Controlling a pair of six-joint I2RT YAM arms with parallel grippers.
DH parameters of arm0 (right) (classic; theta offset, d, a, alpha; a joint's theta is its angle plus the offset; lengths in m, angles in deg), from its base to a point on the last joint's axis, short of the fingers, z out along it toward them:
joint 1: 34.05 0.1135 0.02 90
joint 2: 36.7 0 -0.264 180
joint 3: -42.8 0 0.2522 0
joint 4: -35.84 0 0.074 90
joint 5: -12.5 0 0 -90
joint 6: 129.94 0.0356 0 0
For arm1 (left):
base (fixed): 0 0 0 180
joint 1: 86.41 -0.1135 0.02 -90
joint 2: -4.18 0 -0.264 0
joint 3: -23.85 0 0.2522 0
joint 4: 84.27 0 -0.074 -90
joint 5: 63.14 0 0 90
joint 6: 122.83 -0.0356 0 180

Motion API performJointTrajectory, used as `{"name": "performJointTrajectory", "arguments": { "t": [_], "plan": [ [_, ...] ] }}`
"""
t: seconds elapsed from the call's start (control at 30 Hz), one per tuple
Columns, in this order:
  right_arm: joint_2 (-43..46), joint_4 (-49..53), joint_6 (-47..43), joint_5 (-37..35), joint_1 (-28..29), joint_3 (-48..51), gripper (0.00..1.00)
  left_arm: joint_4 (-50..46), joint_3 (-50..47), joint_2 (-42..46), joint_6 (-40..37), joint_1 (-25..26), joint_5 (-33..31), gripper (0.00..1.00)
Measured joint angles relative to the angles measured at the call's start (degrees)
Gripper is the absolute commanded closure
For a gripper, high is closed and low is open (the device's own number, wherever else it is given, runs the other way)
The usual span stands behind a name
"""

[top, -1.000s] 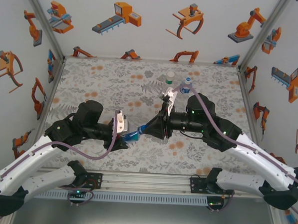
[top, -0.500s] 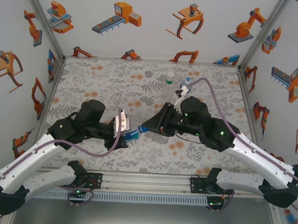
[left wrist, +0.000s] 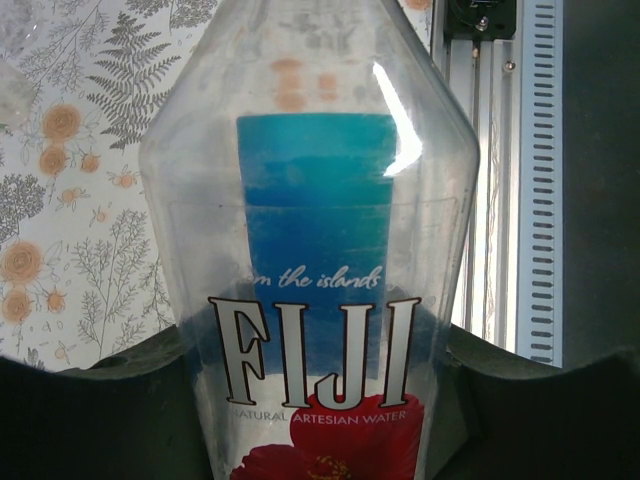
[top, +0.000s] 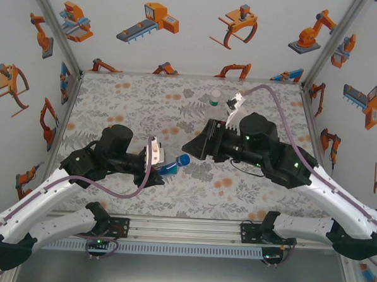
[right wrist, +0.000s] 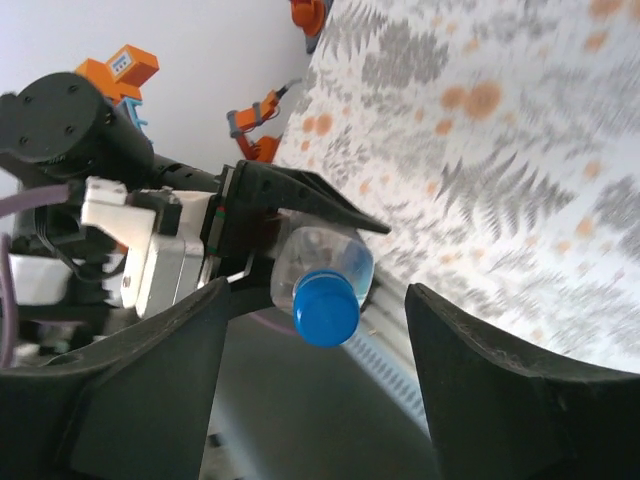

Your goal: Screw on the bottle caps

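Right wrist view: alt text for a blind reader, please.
A blue cap sits on a clear bottle gripped by the left end effector, pointing at the camera. The right end effector frames it with open fingers, not touching; floral table behind.

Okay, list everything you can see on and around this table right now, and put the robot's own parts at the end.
Fiji bottle: one, clear with a blue label, held tilted above the table's near middle.
Blue cap: one, blue, on the Fiji bottle's neck.
Green-label bottle: one, clear with a white top, standing at the far middle.
Table: one, grey fern and orange flower print.
Walls: white with orange robot pictures, around three sides.
Rail: one, silver, along the near edge.
Left fingers: black, shut on the Fiji bottle.
Right fingers: black, open, facing the blue cap without touching it.
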Motion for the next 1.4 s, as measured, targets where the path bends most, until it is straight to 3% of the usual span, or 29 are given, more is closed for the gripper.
{"name": "performJointTrajectory", "arguments": {
  "t": [0.17, 0.37, 0.6, 0.83, 1.23, 1.4],
  "plan": [
    [2.1, -4.04, -20.76, 4.37, -0.04, 0.96, 0.37, -0.02, 0.0, 0.0, -0.17, 0.02, 0.81, 1.0],
    [2.67, -4.72, -49.72, 17.94, -0.04, 2.69, 0.39, -0.04, 0.0, 0.22, -0.22, 0.02, 1.51, 1.0],
    [0.55, -0.61, -71.32, 28.44, -0.04, 2.19, 0.43, -0.02, 0.0, 1.03, -0.63, 0.22, 2.71, 1.0],
    [-1.95, 0.24, -76.98, 31.65, -0.04, 1.79, 0.51, -0.07, 0.0, 1.16, -0.63, 0.22, 3.21, 1.0],
    [-2.29, -1.25, -77.77, 33.33, -0.04, 1.79, 0.62, -0.55, 0.0, 1.62, -0.92, 0.33, 3.96, 1.0],
    [-2.91, -1.68, -75.76, 33.27, -0.04, 1.79, 0.74, -1.36, 0.0, 1.7, -1.22, 0.33, 4.07, 1.0]
  ]
}}
